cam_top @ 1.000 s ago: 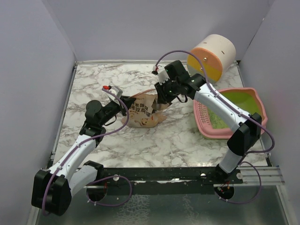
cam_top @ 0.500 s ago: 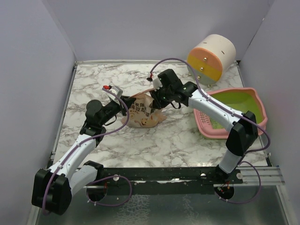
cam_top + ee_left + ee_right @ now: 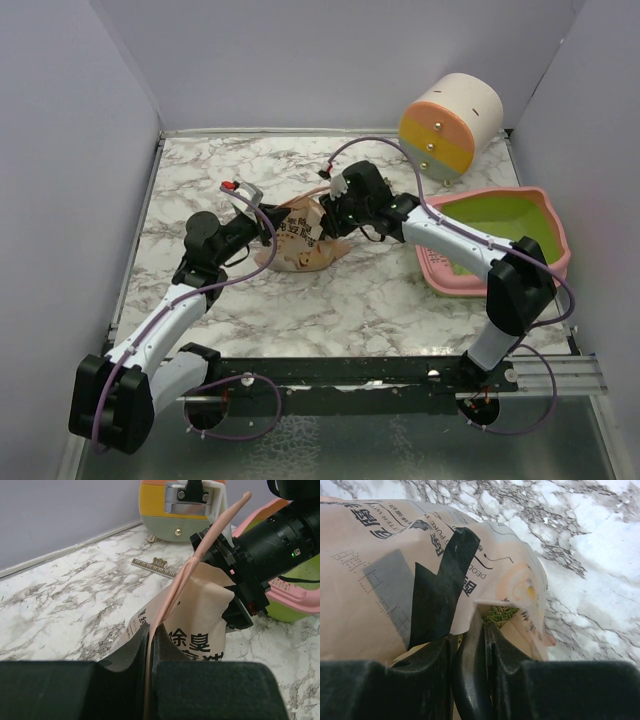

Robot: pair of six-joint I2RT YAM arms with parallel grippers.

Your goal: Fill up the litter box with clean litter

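Overhead, we note a white marble-patterned tabletop (image 3: pixel 380 300) with grey veins. Plain pale lavender walls (image 3: pixel 300 60) close it in at left, back and right. A black rail (image 3: pixel 340 372) runs along the near edge, where both arm bases sit.

The litter box (image 3: pixel 510 222) lies flat and open side up at the table's right edge, close to the right wall. It is just in front of a round banded drum (image 3: pixel 450 125). Its long axis appears to run roughly left to right across the table, slightly skewed. The cat-ear peaks of the rim are at the far right end. The right arm crosses over its left part, so we cannot judge what lies on that part of the floor.

A tan paper bag (image 3: pixel 298 245) sits near the table's middle, well left of the box.
- The left gripper (image 3: pixel 150 637) is pinched tight on the bag's thin upper edge.
- The right gripper (image 3: pixel 484 630) is clamped on the dark handle of a scoop that reaches into the bag's mouth.
- From the right wrist we see clean litter (image 3: pixel 501 613) as small greenish granules just inside that opening.
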